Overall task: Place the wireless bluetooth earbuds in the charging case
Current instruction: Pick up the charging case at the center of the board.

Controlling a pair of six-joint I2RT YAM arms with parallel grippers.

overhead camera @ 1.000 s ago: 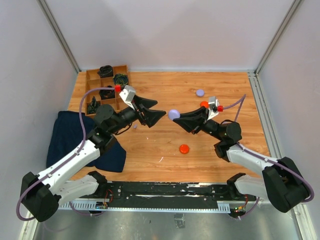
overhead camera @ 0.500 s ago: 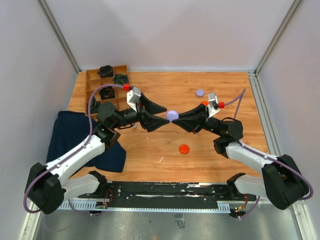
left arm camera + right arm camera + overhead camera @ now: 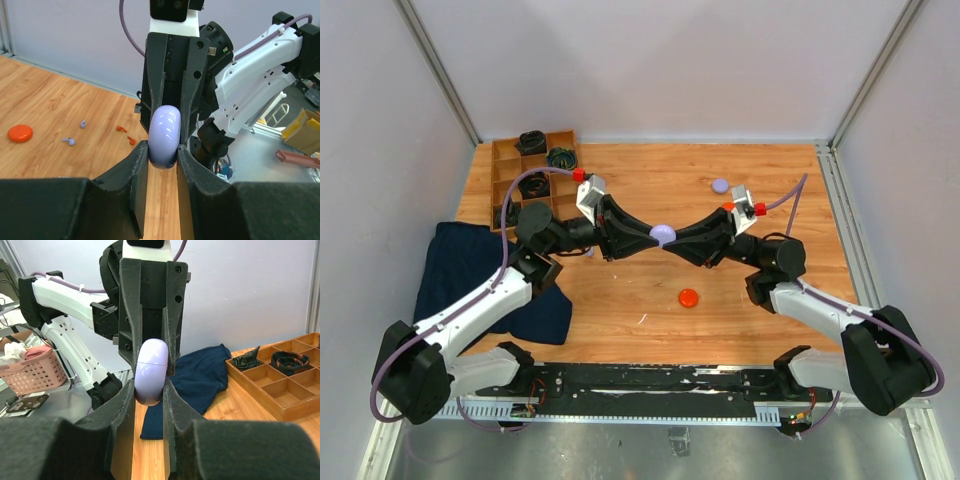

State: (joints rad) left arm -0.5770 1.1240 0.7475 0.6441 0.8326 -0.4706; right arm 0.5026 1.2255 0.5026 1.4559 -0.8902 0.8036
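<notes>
The lavender charging case (image 3: pixel 663 233) hangs shut in the air over the middle of the table, pinched from both ends. My left gripper (image 3: pixel 654 237) is shut on its left end, and my right gripper (image 3: pixel 672 239) is shut on its right end. In the left wrist view the case (image 3: pixel 165 132) sits between my left gripper's (image 3: pixel 163 151) fingertips, with the right arm's fingers clamped on it from behind. In the right wrist view the case (image 3: pixel 151 367), with its lid seam showing, fills my right gripper (image 3: pixel 150 386). Two lavender earbuds (image 3: pixel 69 141) and two orange-red earbuds (image 3: pixel 131 140) lie loose on the wood.
An orange-red disc (image 3: pixel 689 297) lies near the front middle and a lavender disc (image 3: pixel 720 185) at the back right. A wooden compartment tray (image 3: pixel 506 167) with black coiled bundles stands at the back left. A dark blue cloth (image 3: pixel 455 270) lies at the left edge.
My left gripper moved right to the case that the right gripper holds up and shut on its free end. The right arm shifted slightly left with the case.
</notes>
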